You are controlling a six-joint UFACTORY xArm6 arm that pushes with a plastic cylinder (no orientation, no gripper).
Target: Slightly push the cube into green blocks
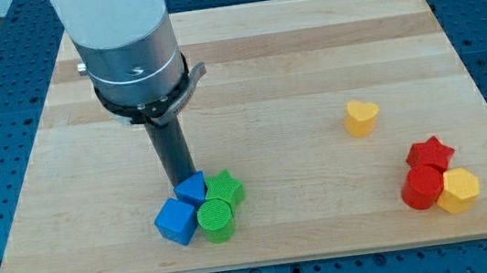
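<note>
A blue cube (176, 221) lies near the board's bottom edge, left of centre. It touches a green cylinder (216, 220) on its right. A green star-shaped block (225, 189) sits just above the cylinder. A second, smaller blue block (191, 189) sits between the cube and the star. My tip (180, 182) stands at the top edge of that smaller blue block, above and slightly right of the cube. The rod hangs from the arm's grey and white body (129, 39) at the view's top left.
A yellow heart-shaped block (361, 118) lies right of centre. At the view's lower right a red star (430, 154), a red cylinder (422, 188) and a yellow hexagonal block (458, 190) sit clustered. The wooden board (307, 46) rests on a blue surface.
</note>
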